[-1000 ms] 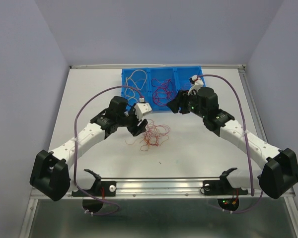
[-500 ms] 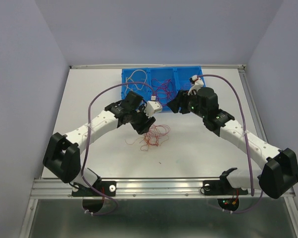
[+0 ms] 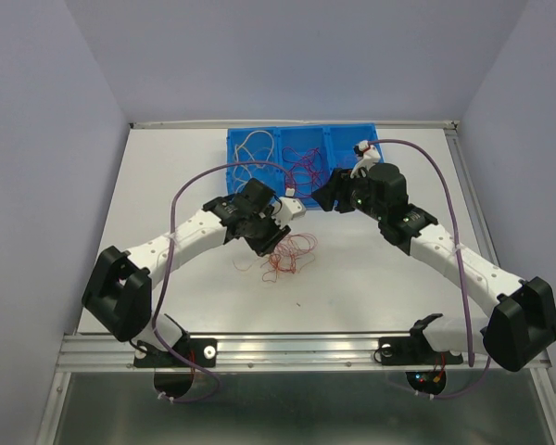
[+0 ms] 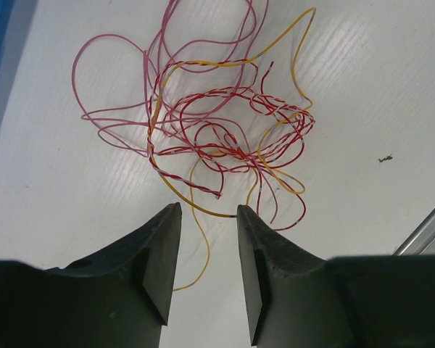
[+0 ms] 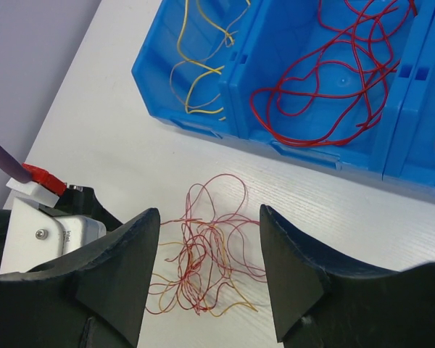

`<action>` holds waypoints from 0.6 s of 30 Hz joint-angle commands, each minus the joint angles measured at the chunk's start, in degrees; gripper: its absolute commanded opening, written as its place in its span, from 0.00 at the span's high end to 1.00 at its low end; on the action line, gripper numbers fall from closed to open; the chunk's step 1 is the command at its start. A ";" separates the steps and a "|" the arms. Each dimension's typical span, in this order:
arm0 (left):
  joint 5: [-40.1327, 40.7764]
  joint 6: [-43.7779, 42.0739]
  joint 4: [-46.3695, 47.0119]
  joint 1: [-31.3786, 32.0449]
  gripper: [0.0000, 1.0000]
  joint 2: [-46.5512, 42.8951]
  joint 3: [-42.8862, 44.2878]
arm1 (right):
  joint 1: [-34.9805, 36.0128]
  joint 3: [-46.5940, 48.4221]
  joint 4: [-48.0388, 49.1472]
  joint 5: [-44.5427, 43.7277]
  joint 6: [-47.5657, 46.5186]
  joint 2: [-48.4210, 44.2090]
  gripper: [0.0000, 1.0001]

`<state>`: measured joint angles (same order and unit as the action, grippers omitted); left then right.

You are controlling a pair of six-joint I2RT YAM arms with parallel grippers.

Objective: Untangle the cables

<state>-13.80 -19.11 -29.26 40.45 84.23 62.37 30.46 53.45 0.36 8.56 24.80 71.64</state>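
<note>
Cables (image 3: 284,254) in red, pink and yellow are seen from above as one loose tangle on the table (image 3: 371,278), in front of the blue bin (image 3: 301,130), where pale and red strands are already sorted into separate compartments. Compared with a second ago, the left gripper (image 3: 278,232) has been swung in from the left and is now held over the tangle's upper edge, while the right gripper (image 3: 326,197) and the heap are unchanged. In the left wrist view, the left gripper (image 4: 209,210) is found partly open with nothing grasped; one yellow strand stands up off the table between the fingertips. In the right wrist view, the right gripper (image 5: 210,214) is shown partly open and empty above the cables (image 5: 203,261), with the bin (image 5: 312,154) beyond.
</note>
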 commanded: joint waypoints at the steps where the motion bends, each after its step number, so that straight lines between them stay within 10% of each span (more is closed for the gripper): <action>1: 0.62 1.36 2.18 0.25 0.57 0.50 -1.20 | 0.48 0.69 0.61 -0.65 -1.07 -1.50 0.37; 7: 0.71 -0.13 6.49 0.25 0.65 0.94 -1.46 | 0.39 0.78 0.61 -0.65 -1.15 -1.24 0.38; 10: 2.11 -1.36 8.16 0.25 0.98 0.77 -1.55 | 0.39 0.78 0.61 -0.65 -1.33 -0.97 0.38; 18: 7.46 -6.63 8.25 0.16 1.00 -6.69 -3.22 | 0.39 1.04 0.78 3.73 -3.96 -0.45 0.37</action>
<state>-9.65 -22.52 -22.04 40.45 84.05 59.90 30.46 53.45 0.36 9.19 23.31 71.64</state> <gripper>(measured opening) 0.020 0.623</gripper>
